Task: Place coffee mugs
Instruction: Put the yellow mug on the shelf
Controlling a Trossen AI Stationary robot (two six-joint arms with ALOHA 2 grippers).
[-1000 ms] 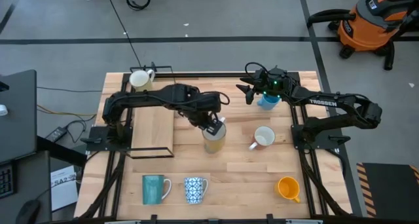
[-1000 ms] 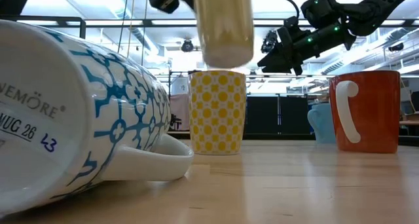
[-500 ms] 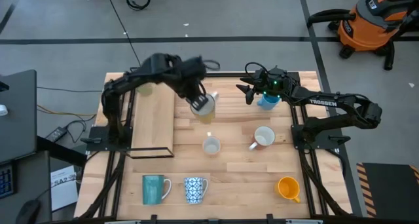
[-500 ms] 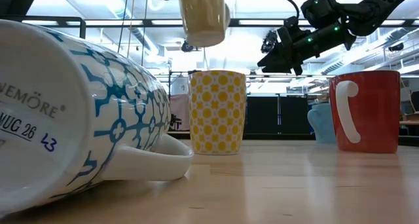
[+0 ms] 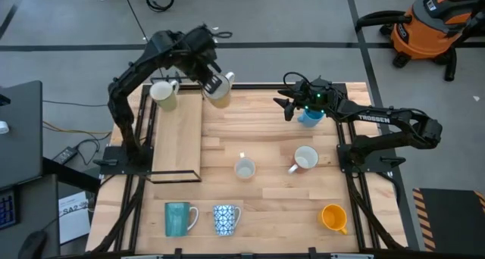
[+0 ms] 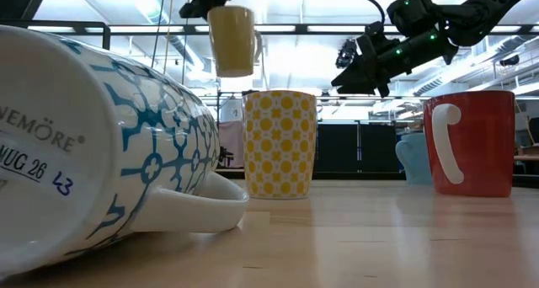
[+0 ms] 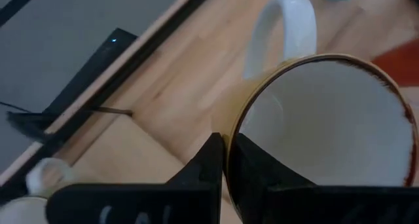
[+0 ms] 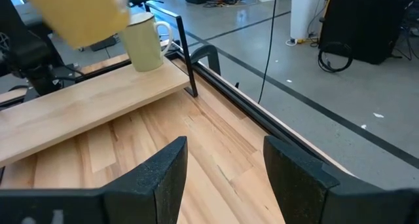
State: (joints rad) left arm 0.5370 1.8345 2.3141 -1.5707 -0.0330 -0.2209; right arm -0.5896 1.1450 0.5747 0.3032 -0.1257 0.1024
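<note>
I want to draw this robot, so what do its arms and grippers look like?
Both arms are black and jointed, made of chunky links with thin cables running along them. The right arm has white TROSSEN lettering on its side and small green lights glowing near its wrist. Each gripper has two flat, dark fingers: the right gripper shows wide, squared-off ones, and the left gripper shows the same black plastic.

The left claw [image 5: 213, 83] holds a mug [image 5: 219, 92] above the surface [image 5: 265, 206]; another mug [image 5: 164, 94] sits on the shelf [image 5: 176, 149] just beside it.
</note>
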